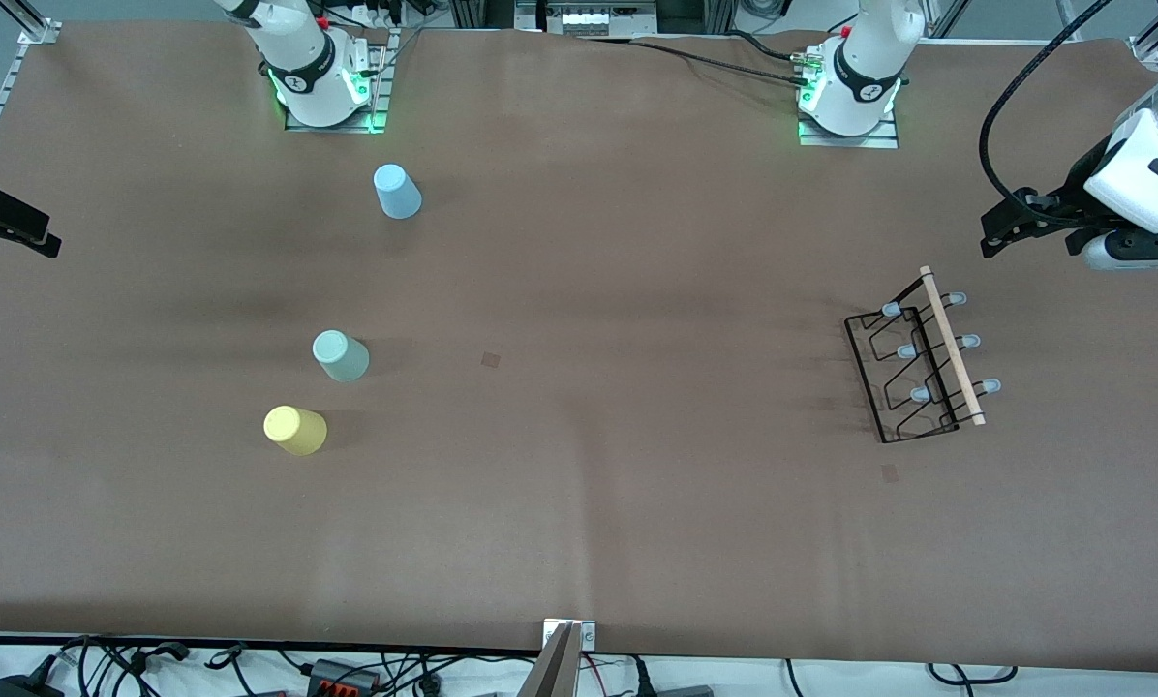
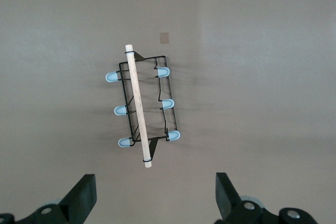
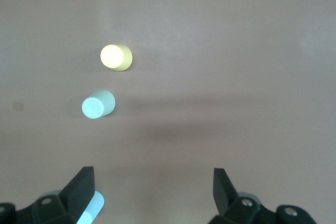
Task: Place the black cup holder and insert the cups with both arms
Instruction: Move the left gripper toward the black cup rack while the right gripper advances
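Note:
The black cup holder [image 1: 918, 368] stands on the brown table toward the left arm's end, its wooden rod on top; it also shows in the left wrist view [image 2: 142, 106]. My left gripper [image 1: 1010, 227] is open and empty, up in the air beside the holder, apart from it [image 2: 155, 198]. The light blue cup [image 1: 397, 191], mint green cup [image 1: 341, 355] and yellow cup [image 1: 295, 430] stand apart toward the right arm's end. My right gripper [image 1: 8, 227] is open and empty, high above that end [image 3: 152, 195]. Its view shows the yellow cup [image 3: 115, 56], mint cup [image 3: 97, 104] and light blue cup [image 3: 92, 208].
Two small dark square marks lie on the table, one near the middle [image 1: 491, 359] and one near the holder [image 1: 890, 472]. The arm bases [image 1: 322, 82] [image 1: 850, 92] stand along the table's edge farthest from the front camera. Cables [image 1: 347, 668] run along the nearest edge.

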You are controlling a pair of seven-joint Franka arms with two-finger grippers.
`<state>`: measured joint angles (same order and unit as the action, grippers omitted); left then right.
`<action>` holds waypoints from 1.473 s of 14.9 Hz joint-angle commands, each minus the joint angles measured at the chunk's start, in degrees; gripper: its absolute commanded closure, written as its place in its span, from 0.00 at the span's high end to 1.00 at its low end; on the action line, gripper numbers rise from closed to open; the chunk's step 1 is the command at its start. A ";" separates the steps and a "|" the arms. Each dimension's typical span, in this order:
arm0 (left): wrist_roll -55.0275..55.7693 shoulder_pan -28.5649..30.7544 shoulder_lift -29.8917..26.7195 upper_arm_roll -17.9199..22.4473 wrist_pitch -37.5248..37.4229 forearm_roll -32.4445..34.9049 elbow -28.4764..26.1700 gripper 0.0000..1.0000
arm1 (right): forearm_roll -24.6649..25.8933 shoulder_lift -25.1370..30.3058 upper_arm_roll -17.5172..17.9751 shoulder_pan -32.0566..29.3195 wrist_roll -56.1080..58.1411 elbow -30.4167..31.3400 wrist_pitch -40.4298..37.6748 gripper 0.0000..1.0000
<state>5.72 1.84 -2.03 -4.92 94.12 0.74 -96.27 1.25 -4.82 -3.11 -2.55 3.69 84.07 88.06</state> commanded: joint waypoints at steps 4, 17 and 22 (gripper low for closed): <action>0.08 0.00 -0.78 0.00 -0.08 -0.83 -0.50 1.00 | 0.42 0.51 0.56 0.00 0.18 0.56 0.44 1.00; 0.08 1.15 9.85 0.96 -9.75 -0.13 4.42 1.00 | -0.37 -6.24 0.82 0.61 0.27 1.09 -7.81 1.00; -0.01 4.21 17.05 0.88 -4.42 -0.13 1.98 0.96 | -0.55 -10.30 0.82 3.77 -0.79 7.03 -1.01 1.00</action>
<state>5.83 4.18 11.21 -3.81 87.00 0.75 -94.61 1.05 -15.66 -2.25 0.36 3.45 86.89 82.37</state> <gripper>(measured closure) 0.040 0.000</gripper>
